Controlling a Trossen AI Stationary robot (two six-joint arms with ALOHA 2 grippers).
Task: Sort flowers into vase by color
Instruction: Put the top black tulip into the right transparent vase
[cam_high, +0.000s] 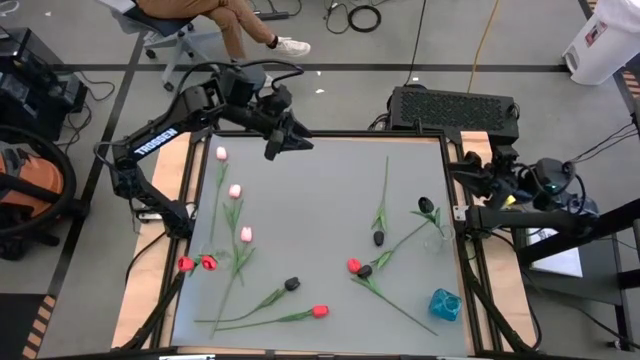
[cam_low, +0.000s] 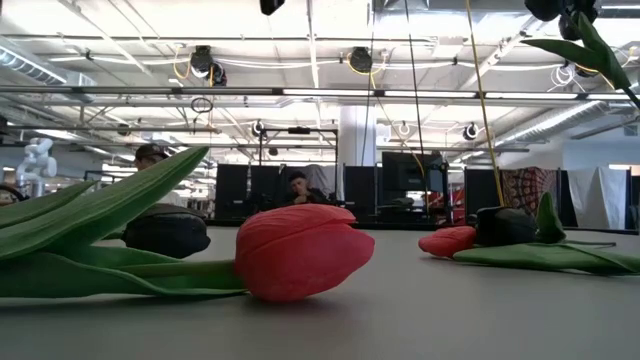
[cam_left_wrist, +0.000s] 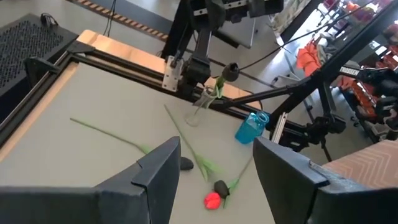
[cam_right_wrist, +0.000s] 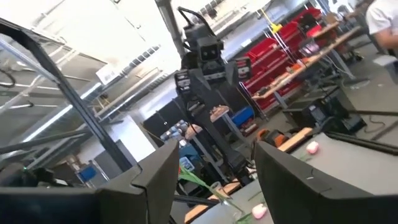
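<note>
The left gripper (cam_high: 298, 138) hangs open and empty over the desk (cam_high: 320, 230), ready to pick; the flowers (cam_high: 240, 235) lie below it, while the right gripper (cam_high: 478, 178) waits open beside the clear vase (cam_high: 433, 240)

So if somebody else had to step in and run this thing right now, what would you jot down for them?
Left gripper: open, empty, above the table's far edge.
Right gripper: open, empty, off the table's right edge.
Clear glass vase near the right edge holds one black-headed artificial tulip.
Small blue glass vase: empty, front right.
Left to do: three pink tulips on the left, two red tulips and three black tulips loose on the grey table.
</note>
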